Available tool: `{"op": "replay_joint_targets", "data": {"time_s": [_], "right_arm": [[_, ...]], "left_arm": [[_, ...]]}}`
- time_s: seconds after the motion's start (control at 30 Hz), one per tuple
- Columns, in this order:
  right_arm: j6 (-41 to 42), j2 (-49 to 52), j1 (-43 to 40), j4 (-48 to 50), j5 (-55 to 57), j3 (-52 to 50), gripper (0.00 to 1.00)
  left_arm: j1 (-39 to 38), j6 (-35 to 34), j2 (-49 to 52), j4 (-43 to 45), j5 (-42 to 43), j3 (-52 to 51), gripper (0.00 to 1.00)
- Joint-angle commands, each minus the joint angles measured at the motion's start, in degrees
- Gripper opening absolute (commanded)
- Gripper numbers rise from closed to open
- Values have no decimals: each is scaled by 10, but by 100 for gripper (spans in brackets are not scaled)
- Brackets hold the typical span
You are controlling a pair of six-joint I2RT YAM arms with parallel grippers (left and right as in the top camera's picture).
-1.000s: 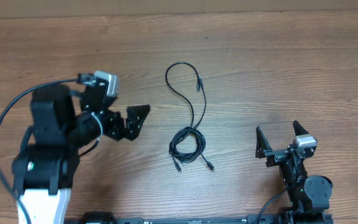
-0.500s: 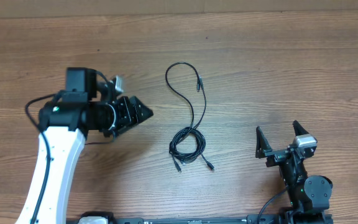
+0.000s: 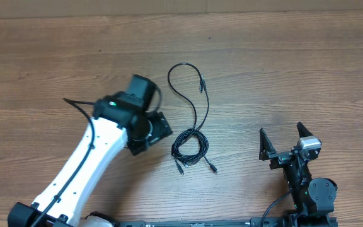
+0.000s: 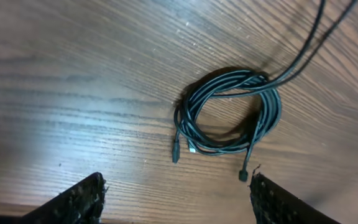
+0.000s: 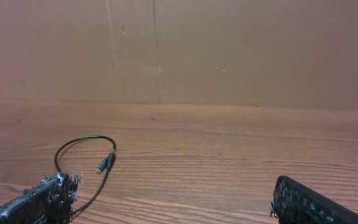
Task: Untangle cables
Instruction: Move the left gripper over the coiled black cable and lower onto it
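At mid-counter: the cables [image 3: 189,146] lie as one small coil of several turns. A long loop runs off toward the far side of the counter [image 3: 295,63] and ends in a plug [image 3: 201,83].
Loose ends: two short tails [image 3: 180,168] with plugs stick out of the coil on the near side.
Left end effector [image 3: 151,133]: it hovers just beside the coil, on its left, pointing down. The jaws are apart with nothing between them, and in the wrist view the coil lies ahead of the fingertips, not between them.
Right end effector [image 3: 283,140]: it sits at the near right, well apart from the cables, with jaws wide and empty.
Done: nothing, as far as the views show. No cord lies separate from the rest.
Left: all of it. A first grasp is needed, then each cord has to be drawn out of the coil and laid apart from the others.
Step in hand: probably the approach for that first grasp.
Doubt: the strands overlap too closely to count the cords in the coil, so it may be looser or tighter than it looks.
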Motion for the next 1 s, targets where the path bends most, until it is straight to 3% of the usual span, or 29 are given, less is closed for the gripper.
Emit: {"op": "replay_joint_targets", "data": {"time_s": [0.0,0.13,0.23,0.6,0.8,0.87,0.97], "right_arm": [[-2,-7,2,2,5,-6,100],[-2,-7,2,2,5,-6,100],[-3,-7,2,2,5,-6,100],[-2,-7,2,2,5,-6,100],[-3,-7,2,2,5,-6,100],[-3,-7,2,2,5,-6,100],[-2,-7,2,2,5,-6,100]], "left_arm": [[-38,-151,16,-1,-58,8,73],[-70,-258,52,0,-63,8,74],[-83,-295,86,11,-61,8,77],[-109,-289,196,73,-31,8,71],[-125,-275,232,91,-27,7,73],[-132,-269,242,102,-21,7,68],[-148,-267,254,113,-23,5,51]]}}
